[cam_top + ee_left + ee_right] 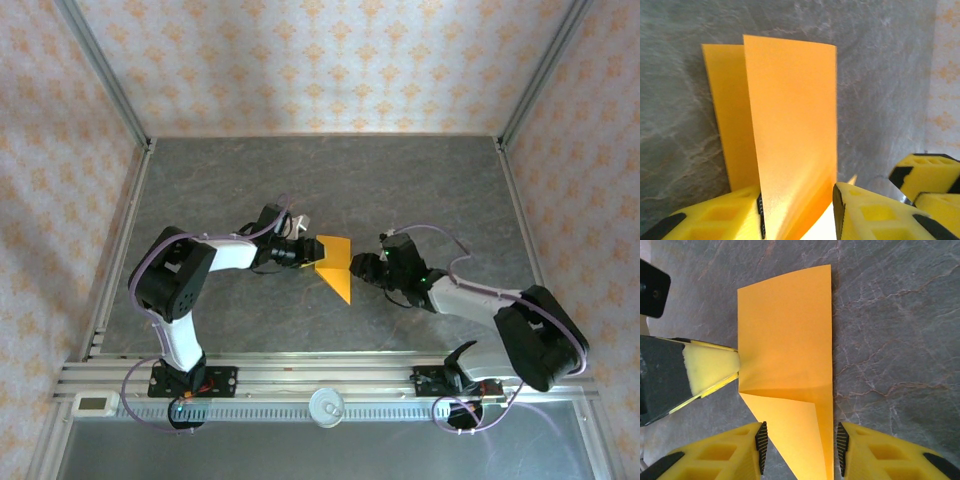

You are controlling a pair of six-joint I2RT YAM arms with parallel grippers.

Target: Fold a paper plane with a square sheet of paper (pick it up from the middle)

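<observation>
The square sheet of paper (337,268) is bright orange and folded, with one end tapering to a point toward the near edge. It lies mid-table between both arms. My left gripper (312,252) reaches in from the left. In the left wrist view a raised flap of the paper (790,125) stands between the left gripper (797,210) jaws, against the left pad, with a gap to the right pad. My right gripper (800,447) is open and beside the paper's right edge without pinching it. A left gripper finger (710,370) touches the paper's edge.
The grey marbled table (400,180) is fenced by metal rails and patterned walls on three sides. A small white display (95,404) and a round white knob (327,405) sit on the near rail. The right gripper's yellow fingers (925,175) are close by the left gripper.
</observation>
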